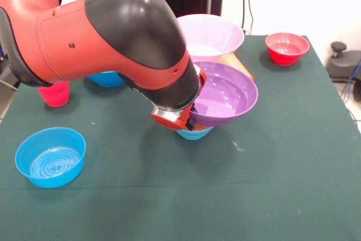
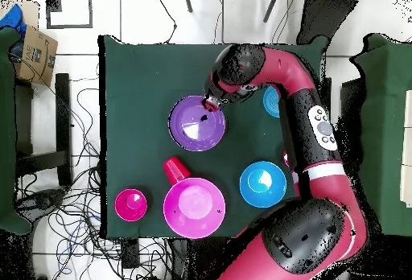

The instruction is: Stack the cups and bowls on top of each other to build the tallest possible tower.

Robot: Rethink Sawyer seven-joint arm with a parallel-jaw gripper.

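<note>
1. Nearest, front view: deep blue bowl point(image 1: 51, 156) sits alone on the green table point(image 1: 271, 184), upright, well apart from everything else. Not stacked yet.
2. Mid table: the tower point(image 1: 194, 132) so far = small light-blue bowl at the bottom w/ an orange bowl nested in it, only a sliver of orange showing. Purple bowl point(image 1: 224, 93) is held over it by the gripper, tilted, not seated flat.
3. Gripper point(image 1: 183, 118) is at the purple bowl's rim, on the arm side. Fingers are clamped on the bowl, not let go yet.
4. Further back: pinkish-red cup point(image 1: 55, 93) and a small blue bowl point(image 1: 107, 78) sit separate, partly behind the arm.
5. Behind the tower: large pink bowl point(image 1: 210, 35) w/ orange-red cup point(image 1: 238, 63) lying on its side just beside it.
6. Far corner: small red bowl point(image 1: 287, 47), alone.
7. Progress, my read: approx. two pieces in, purple needs placing; six pieces left loose. Early-to-mid stage.
</note>
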